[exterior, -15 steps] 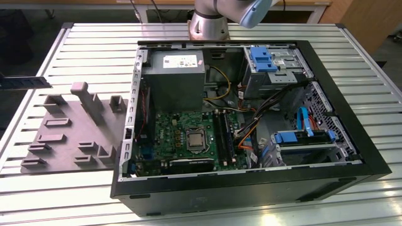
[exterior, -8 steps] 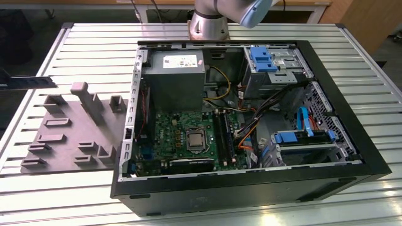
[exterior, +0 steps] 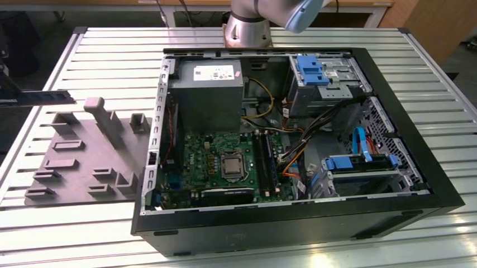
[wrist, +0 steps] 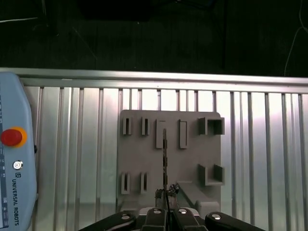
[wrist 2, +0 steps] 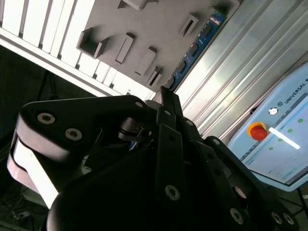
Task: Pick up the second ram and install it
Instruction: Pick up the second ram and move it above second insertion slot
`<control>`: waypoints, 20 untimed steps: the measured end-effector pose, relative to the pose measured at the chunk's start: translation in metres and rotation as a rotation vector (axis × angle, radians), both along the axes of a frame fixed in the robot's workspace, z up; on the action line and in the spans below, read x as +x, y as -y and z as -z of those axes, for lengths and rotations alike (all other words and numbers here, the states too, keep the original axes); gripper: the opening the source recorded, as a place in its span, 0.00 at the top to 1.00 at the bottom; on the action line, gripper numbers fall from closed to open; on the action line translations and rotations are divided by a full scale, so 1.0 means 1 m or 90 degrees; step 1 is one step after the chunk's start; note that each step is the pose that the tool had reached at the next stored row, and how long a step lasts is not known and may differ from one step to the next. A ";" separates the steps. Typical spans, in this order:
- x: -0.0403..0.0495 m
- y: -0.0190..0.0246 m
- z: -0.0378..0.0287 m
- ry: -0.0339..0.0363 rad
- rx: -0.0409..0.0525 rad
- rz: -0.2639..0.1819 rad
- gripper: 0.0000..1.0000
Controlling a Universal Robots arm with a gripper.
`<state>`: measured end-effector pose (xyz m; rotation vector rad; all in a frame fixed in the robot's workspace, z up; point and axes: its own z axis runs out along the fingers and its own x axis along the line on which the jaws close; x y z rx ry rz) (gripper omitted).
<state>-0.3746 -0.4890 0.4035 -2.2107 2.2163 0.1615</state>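
Note:
My gripper (wrist 2: pixel 166 98) is shut on the second ram (wrist 2: pixel 197 48), a thin dark stick with a blue-green edge that juts straight out past the fingertips. In the first wrist view the ram (wrist: pixel 164 154) shows edge-on as a thin line, with the gripper (wrist: pixel 166 207) behind it, over the grey fixture plate (wrist: pixel 192 149). In the exterior view the ram (exterior: pixel 46 97) hangs level in the air just past the plate's (exterior: pixel 82 167) far corner at the exterior view's left, well away from the open computer case (exterior: pixel 298 223). The black memory slots (exterior: pixel 266 159) lie on the green motherboard beside the processor socket.
The case holds a grey power supply (exterior: pixel 205 95), blue drive brackets (exterior: pixel 358 163) and loose cables (exterior: pixel 298 151). Grey blocks and posts (exterior: pixel 100 114) rise from the fixture plate. A teach pendant with a red button (wrist: pixel 13 137) lies on the slatted metal table (wrist: pixel 260 144).

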 end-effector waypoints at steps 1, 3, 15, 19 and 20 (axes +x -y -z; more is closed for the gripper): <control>0.0015 0.0000 0.0000 0.0000 0.0000 0.000 0.88; 0.0048 0.0000 0.0000 0.0000 0.0000 0.000 0.88; 0.0194 0.0000 -0.0001 0.0000 0.0000 0.000 0.88; 0.0234 0.0000 -0.0001 -0.0001 -0.0001 0.000 0.88; 0.0244 0.0000 -0.0001 0.0000 0.0000 0.000 0.88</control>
